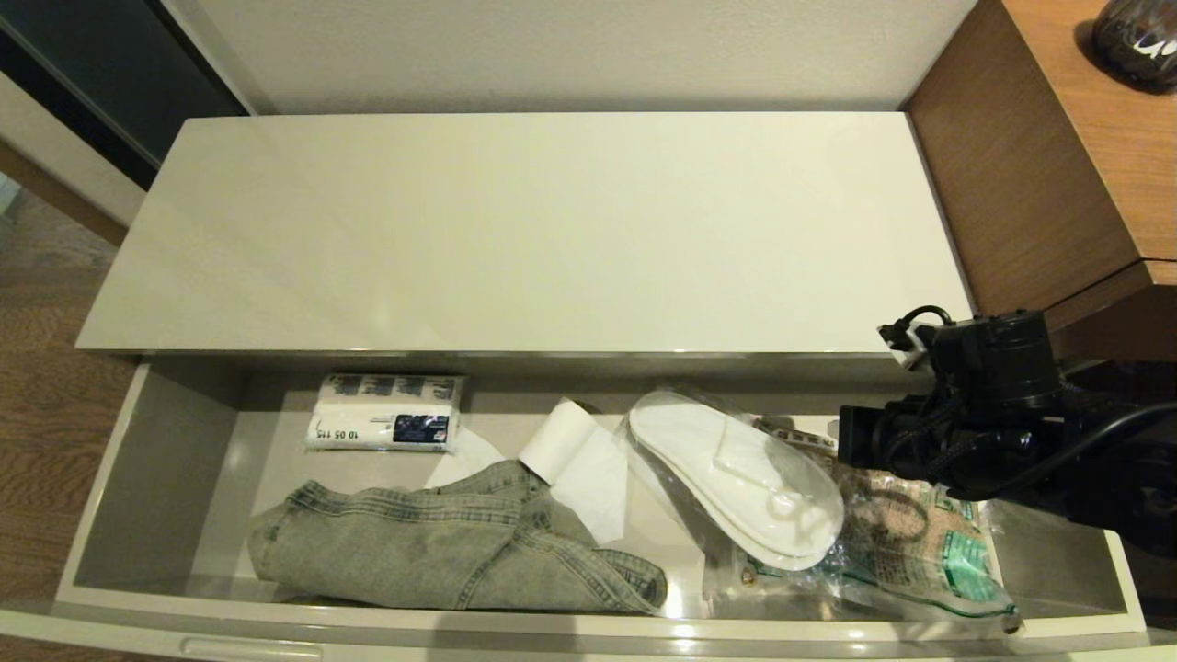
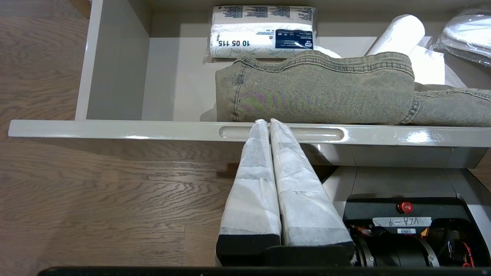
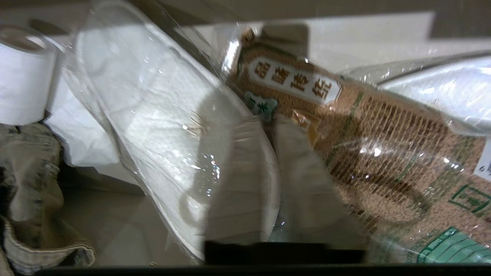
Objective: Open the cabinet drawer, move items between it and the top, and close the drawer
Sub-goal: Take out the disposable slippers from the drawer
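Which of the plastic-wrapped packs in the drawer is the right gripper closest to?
The wrapped slippers: the right gripper sits at their edge beside the brown-and-green packet; the tissue pack lies far left.

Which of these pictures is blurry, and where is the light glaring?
Right wrist view: smeared, the fingers blurred, glints on the slippers' wrap and the packet. Left wrist view: sharp, glare on the drawer front. Head view: sharp, sheen on the top.

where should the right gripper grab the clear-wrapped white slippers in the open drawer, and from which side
Probably the edge of the clear-plastic-wrapped flat white slippers nearest the right gripper, coming from above and the right. The pair lies flat and slanted, that edge overlapping the brown-and-green printed packet, so it sits slightly raised and one finger could slip under. The opposite edge is crowded by the white paper roll.
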`<state>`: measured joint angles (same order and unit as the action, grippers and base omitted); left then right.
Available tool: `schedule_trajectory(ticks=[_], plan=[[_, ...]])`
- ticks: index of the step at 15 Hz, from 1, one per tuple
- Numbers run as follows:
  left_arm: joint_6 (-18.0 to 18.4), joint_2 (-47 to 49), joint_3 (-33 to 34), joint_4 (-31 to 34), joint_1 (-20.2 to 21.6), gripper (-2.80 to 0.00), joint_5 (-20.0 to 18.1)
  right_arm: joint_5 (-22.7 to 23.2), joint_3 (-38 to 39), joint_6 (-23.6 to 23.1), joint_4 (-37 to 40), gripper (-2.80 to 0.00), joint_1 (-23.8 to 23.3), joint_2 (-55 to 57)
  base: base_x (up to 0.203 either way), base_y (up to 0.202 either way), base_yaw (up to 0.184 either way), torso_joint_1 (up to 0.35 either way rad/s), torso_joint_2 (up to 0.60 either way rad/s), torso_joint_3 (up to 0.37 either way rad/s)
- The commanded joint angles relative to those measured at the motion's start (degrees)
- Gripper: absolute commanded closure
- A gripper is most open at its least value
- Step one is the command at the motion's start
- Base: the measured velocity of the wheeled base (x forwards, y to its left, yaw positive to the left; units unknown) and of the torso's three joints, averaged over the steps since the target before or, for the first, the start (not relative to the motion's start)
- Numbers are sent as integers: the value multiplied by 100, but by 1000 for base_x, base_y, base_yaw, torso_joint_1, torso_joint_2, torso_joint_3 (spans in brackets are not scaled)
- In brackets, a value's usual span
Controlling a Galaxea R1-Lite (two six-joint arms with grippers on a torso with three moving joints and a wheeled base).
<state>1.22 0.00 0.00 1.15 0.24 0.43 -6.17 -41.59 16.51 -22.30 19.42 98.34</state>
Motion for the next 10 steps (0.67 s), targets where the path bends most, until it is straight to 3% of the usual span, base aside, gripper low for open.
schedule_trajectory(ticks=[1, 10], plan=[[1, 9, 0, 0, 2, 0, 1, 2, 37, 11, -20, -280, -8, 150, 0, 0, 0, 0, 0, 0], [1, 9, 0, 0, 2, 0, 1, 81, 64, 46, -249, -280, -176, 564, 0, 0, 0, 0, 0, 0]])
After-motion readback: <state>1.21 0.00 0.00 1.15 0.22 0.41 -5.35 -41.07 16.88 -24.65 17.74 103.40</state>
